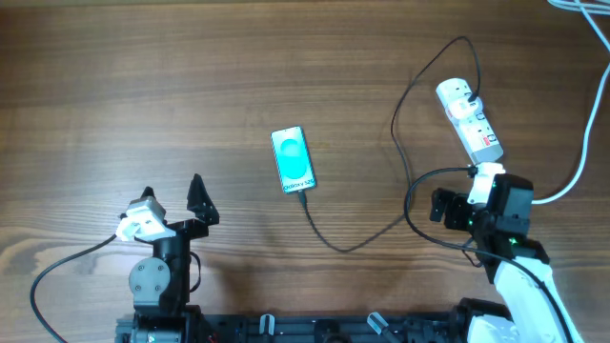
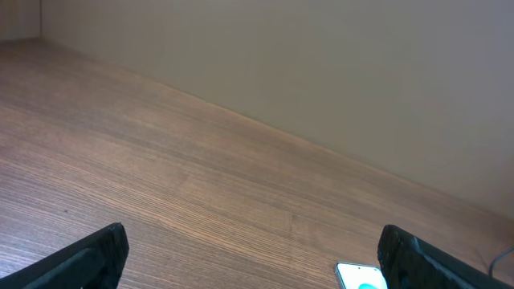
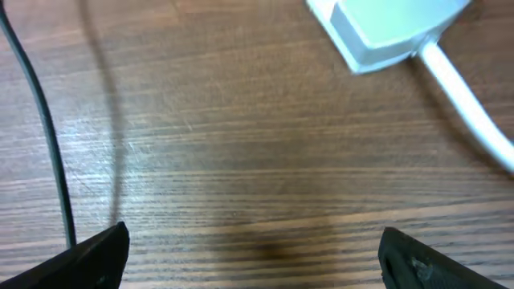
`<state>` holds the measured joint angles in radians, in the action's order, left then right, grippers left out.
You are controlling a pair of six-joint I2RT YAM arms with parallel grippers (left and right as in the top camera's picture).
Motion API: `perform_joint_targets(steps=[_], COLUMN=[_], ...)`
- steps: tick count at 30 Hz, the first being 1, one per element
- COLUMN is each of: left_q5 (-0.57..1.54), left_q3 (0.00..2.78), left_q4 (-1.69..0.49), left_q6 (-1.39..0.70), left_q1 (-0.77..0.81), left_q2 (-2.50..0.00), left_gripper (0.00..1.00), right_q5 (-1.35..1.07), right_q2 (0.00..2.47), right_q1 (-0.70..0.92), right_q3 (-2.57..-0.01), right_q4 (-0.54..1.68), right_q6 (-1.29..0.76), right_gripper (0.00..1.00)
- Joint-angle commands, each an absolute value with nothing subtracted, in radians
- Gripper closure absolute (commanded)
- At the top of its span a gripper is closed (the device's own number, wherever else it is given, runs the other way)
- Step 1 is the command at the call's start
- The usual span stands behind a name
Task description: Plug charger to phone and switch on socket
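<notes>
The phone (image 1: 293, 159) lies flat at mid-table with its teal screen up; a corner of the phone (image 2: 361, 275) shows in the left wrist view. The black charger cable (image 1: 343, 247) meets the phone's lower edge, loops right and climbs to a plug on the white socket (image 1: 469, 121) at the right. I cannot tell how the socket's switches are set. My left gripper (image 1: 173, 195) stands open and empty, left of the phone and nearer the front. My right gripper (image 1: 477, 200) is open and empty just below the socket's near end (image 3: 385, 28), with the charger cable (image 3: 48, 136) to its left.
The thick white lead (image 3: 466, 104) leaves the socket's near end; this lead (image 1: 581, 162) then curves off past the table's right edge. A black arm cable (image 1: 412, 205) loops beside the right wrist. A pale wall (image 2: 361, 72) stands beyond the table's far edge.
</notes>
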<state>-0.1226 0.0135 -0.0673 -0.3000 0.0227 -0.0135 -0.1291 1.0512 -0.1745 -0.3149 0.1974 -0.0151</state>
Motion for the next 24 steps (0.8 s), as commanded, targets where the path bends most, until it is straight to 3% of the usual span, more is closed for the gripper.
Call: perform_joint_targets(steps=[1,8,24], left_q5=[-0.125,-0.125,-0.125], left_q3=[0.006,0.006,0.006], left_q4=[-0.063,-0.063,-0.063], left_q6=[-0.284,-0.284,-0.284], left_q1=[0.013,0.013,0.013], left_q2=[-0.003,-0.003,-0.003], left_gripper=[0.00,0.00,0.00], right_q5=[-0.123,-0.284,-0.286], right_q2=[1.002,0.905,0.754], right_q1=[-0.171,-0.170,-0.170], right_q3=[-0.271,-0.038,-0.004], right_q4=[0.159,-0.377,-0.273], right_q6=[-0.026,-0.028,0.001], right_gripper=[0.00,0.00,0.00])
